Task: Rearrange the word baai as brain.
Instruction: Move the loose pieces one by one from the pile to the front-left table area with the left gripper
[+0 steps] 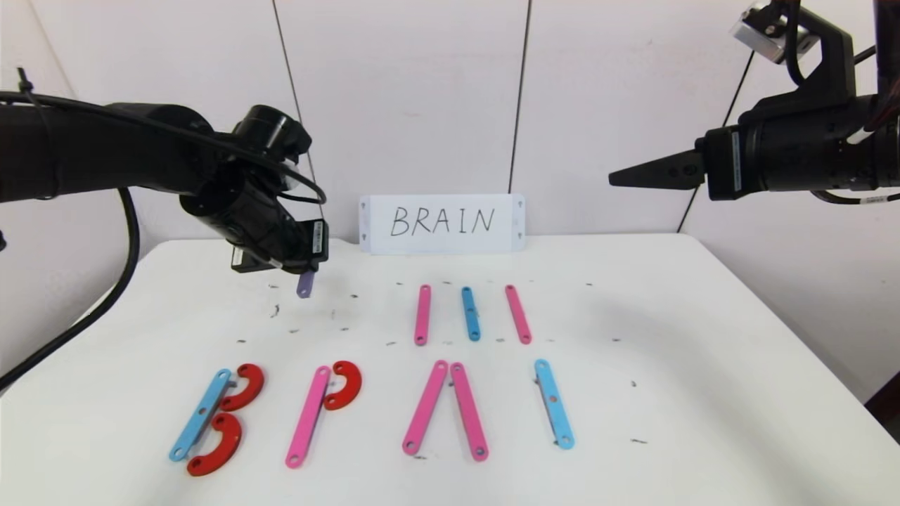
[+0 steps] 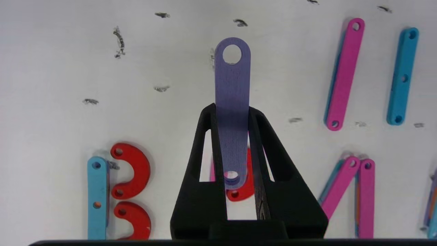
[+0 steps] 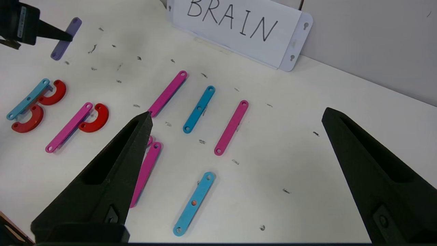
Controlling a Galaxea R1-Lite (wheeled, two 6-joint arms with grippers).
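Letters of the word (image 1: pixel 373 411) lie in a row at the front of the desk (image 1: pixel 703 351). B is built. Next is a pink bar with one red curve, like a P, so the R lacks its leg. The pink A has no crossbar. The I is done. N is not made; three spare bars (image 1: pixel 471 314) wait behind. The left pincer (image 2: pixel 232 112), clamped on a purple bar (image 2: pixel 232 85), hangs over the desk behind the B. The right pincer (image 3: pixel 235 119) is wide apart, up high.
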